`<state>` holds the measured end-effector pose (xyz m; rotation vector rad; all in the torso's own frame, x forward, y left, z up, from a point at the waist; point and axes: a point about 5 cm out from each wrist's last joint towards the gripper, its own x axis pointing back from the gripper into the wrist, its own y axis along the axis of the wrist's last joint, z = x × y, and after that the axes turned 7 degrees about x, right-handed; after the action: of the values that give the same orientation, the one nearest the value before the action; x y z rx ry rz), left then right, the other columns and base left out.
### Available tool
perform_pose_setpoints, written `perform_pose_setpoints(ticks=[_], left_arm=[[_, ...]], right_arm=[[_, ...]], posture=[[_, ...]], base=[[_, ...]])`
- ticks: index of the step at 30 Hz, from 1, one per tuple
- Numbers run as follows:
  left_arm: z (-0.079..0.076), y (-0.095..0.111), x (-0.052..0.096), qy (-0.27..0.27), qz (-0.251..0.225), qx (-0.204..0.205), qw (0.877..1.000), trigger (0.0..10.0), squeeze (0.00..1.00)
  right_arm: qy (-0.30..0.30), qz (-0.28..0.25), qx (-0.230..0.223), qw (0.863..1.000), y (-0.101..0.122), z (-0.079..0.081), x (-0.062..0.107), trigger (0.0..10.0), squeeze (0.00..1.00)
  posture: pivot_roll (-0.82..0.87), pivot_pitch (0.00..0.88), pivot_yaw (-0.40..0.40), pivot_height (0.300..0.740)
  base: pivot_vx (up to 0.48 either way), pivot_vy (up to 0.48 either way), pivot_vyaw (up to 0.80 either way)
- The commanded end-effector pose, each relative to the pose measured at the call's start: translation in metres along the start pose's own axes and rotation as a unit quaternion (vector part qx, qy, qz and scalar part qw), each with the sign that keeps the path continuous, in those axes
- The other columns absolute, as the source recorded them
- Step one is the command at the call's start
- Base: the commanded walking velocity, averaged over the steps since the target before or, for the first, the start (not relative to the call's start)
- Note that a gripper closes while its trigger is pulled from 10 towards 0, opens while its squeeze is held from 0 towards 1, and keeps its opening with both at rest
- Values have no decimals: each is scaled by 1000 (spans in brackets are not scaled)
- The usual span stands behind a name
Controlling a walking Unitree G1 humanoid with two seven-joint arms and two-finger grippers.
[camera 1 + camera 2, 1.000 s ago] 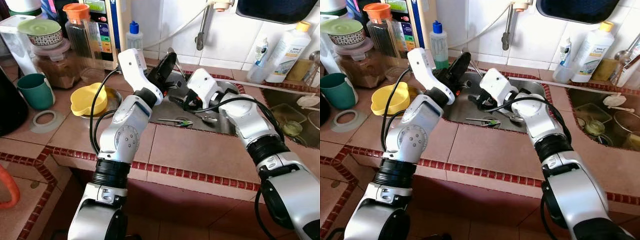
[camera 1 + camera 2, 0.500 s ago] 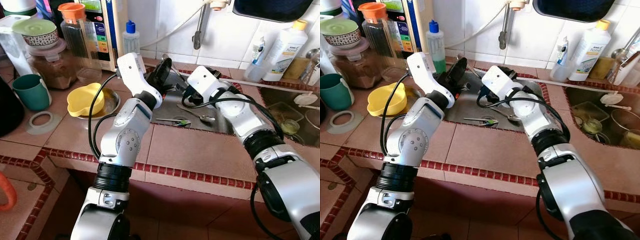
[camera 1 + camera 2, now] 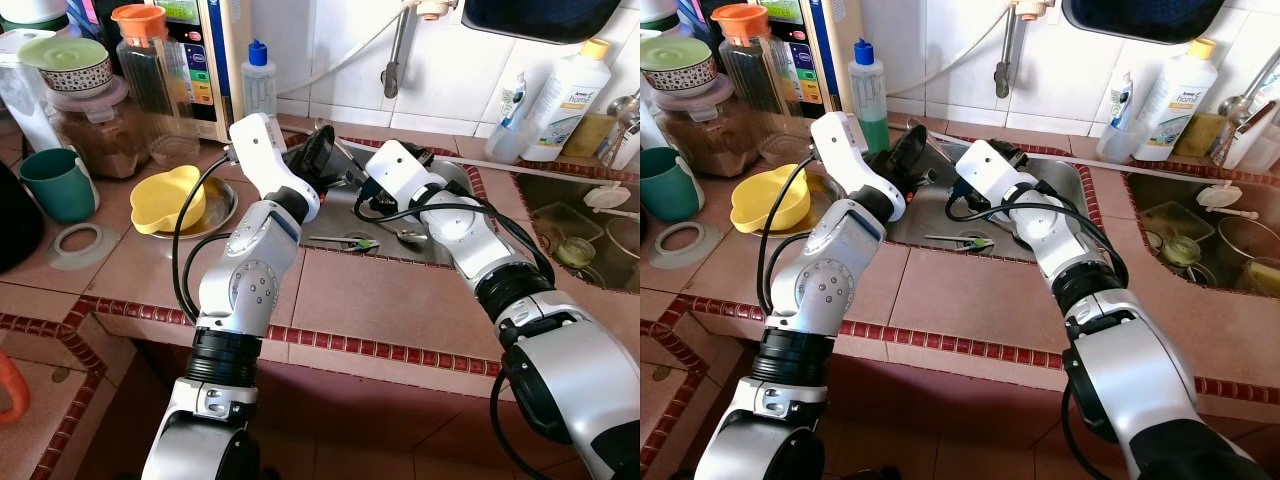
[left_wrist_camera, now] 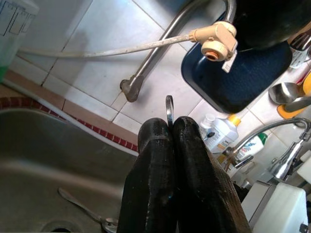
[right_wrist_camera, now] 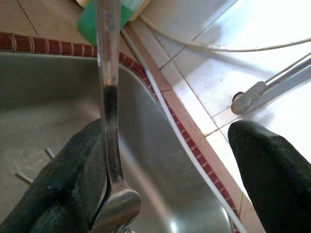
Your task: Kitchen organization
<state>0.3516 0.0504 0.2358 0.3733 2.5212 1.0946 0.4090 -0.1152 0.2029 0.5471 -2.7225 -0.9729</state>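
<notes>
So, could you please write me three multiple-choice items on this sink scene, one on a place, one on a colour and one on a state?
1. Where does the yellow bowl sit?
A. On the counter left of the sink
B. Inside the sink
C. On the floor

2. What colour is the mug?
A. Red
B. Teal
C. White

3. How are the left gripper fingers?
A. Wide open
B. Shut on a thin metal utensil
C. Around a bottle

Answers: 1 A, it rests on the tiles beside the sink. 2 B, teal shows plainly. 3 B, the metal utensil pokes out between the pressed fingers.
</notes>
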Motion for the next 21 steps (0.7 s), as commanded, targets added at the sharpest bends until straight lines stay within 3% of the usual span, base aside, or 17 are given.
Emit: perform_pose_setpoints(ticks=[1, 5, 11, 12, 13, 14, 17, 21], left_arm=[[-5, -9, 1, 5, 7, 19, 1000, 1098, 0], [-4, -9, 1, 9, 9, 24, 1000, 1137, 0], [-3, -10, 2, 11, 10, 26, 1000, 2039, 0], [-3, -10, 1, 11, 10, 26, 1000, 2392, 0], [-3, -10, 1, 11, 10, 26, 1000, 2392, 0], [-3, -10, 1, 11, 10, 26, 1000, 2627, 0], [-3, -9, 1, 13, 9, 28, 999, 3882, 0], [-4, -10, 0, 12, 9, 29, 999, 4157, 0]], right_arm=[[-20, -8, -5, 1000, 7, -11, -2, 0, 0], [-20, -10, -12, 1000, 8, -10, -2, 0, 0], [-17, -13, -24, 999, 9, -9, -3, 314, 0], [-16, -14, -26, 999, 9, -9, -3, 9059, 0], [-16, -14, -26, 999, 9, -9, -3, 9059, 0], [-15, -16, -27, 999, 10, -9, -3, 10000, 0], [-12, -19, -42, 999, 11, -7, -4, 10000, 0], [-4, -23, -56, 998, 12, -2, -5, 10000, 0]], posture=[[0, 49, -46, 740], [1, 49, -45, 740], [0, 49, -47, 740], [0, 49, -47, 740], [0, 49, -47, 740], [0, 49, -46, 740], [-1, 50, -46, 740], [1, 51, -48, 740]], base=[[0, 0, 0], [0, 0, 0], [0, 0, 0], [0, 0, 0], [0, 0, 0], [0, 0, 0], [0, 0, 0], [0, 0, 0]])
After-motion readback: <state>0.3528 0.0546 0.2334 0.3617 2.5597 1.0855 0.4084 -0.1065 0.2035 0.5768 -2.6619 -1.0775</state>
